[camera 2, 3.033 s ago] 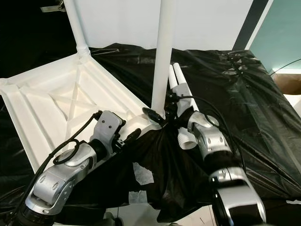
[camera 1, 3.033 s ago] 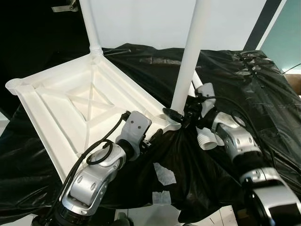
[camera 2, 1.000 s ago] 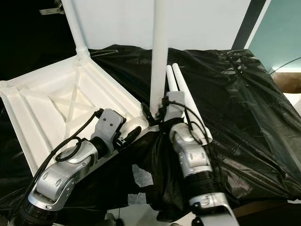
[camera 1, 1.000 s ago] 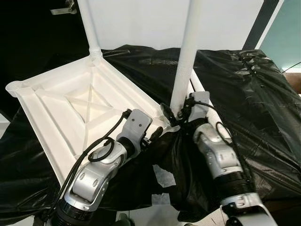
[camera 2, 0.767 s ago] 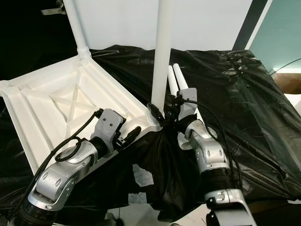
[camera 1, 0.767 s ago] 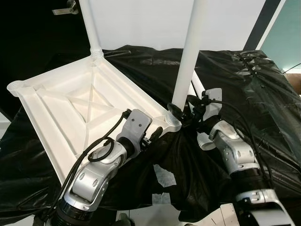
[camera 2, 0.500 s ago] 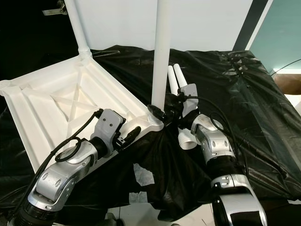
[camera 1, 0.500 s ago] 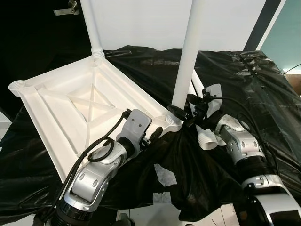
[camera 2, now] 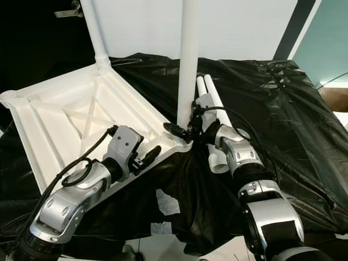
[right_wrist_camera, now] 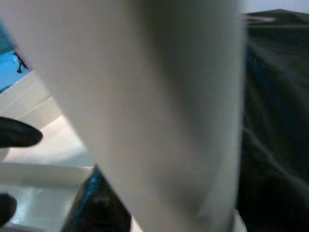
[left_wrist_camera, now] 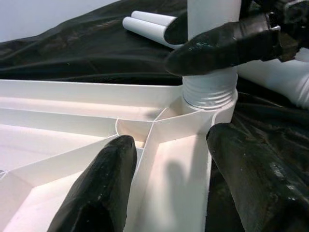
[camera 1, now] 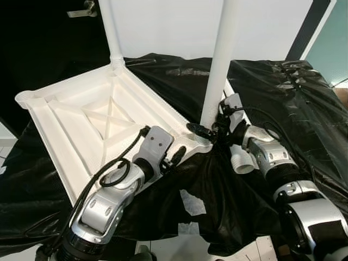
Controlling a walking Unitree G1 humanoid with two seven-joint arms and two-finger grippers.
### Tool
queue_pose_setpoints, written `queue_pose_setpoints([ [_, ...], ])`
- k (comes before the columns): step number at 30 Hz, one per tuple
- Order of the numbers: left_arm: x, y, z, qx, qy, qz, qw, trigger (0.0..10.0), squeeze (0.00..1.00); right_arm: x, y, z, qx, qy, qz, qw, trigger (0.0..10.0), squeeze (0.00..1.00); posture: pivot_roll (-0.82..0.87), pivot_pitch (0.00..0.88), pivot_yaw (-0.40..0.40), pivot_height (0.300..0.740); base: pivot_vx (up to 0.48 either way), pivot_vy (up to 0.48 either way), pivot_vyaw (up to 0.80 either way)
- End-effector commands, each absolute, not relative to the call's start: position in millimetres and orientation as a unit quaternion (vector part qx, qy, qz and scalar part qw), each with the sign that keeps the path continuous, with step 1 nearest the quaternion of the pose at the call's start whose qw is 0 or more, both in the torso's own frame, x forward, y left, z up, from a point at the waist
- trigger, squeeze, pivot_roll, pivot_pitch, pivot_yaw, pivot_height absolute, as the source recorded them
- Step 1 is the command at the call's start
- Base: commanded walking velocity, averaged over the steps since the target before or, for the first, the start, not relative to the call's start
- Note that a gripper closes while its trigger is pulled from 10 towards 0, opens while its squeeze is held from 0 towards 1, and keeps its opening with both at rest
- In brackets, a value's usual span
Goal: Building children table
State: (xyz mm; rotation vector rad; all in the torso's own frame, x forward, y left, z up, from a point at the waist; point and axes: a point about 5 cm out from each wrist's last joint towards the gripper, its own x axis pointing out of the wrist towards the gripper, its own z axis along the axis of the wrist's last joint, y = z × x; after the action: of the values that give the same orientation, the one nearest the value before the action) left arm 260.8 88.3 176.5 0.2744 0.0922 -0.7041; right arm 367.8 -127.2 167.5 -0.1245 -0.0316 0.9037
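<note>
The white tabletop [camera 1: 70, 117] lies upside down on a black sheet. One white leg [camera 1: 111, 30] stands in its far corner, and another leg [camera 1: 219, 65] stands in the near corner socket. My right gripper [camera 1: 209, 132] is shut on the base of that near leg, just above its threaded collar [left_wrist_camera: 210, 92]; one of its fingers [left_wrist_camera: 222, 46] crosses the leg in the left wrist view. My left gripper [left_wrist_camera: 176, 183] is open, its fingers astride the tabletop's rim beside the same corner. Two loose legs [camera 2: 215, 109] lie on the sheet behind my right wrist.
The black plastic sheet [camera 1: 288, 98] covers the whole work surface and hangs over its near edge, with scraps of white tape [camera 1: 191, 202] on it. An empty socket [camera 1: 24, 99] shows at the tabletop's left corner. A white wall [camera 1: 168, 27] stands behind.
My right forearm has swung around the near leg, from the near side out to the right, with the gripper staying on the leg's base. The left arm has held still.
</note>
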Motion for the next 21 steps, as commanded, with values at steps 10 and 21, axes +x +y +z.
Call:
queue_pose_setpoints([
  [10,258,88,176,0.132,0.048,-0.355,0.924,10.0,0.0,367,-125,152,-0.076,0.009,0.4,0.913,0.0,0.0,0.13,0.041,-0.024,0.74,0.0,0.0,0.0],
  [21,255,88,174,0.129,0.055,-0.355,0.924,10.0,0.0,361,-113,135,-0.034,0.028,0.208,0.977,10.0,0.0,0.13,0.05,-0.027,0.74,0.0,0.0,0.0],
])
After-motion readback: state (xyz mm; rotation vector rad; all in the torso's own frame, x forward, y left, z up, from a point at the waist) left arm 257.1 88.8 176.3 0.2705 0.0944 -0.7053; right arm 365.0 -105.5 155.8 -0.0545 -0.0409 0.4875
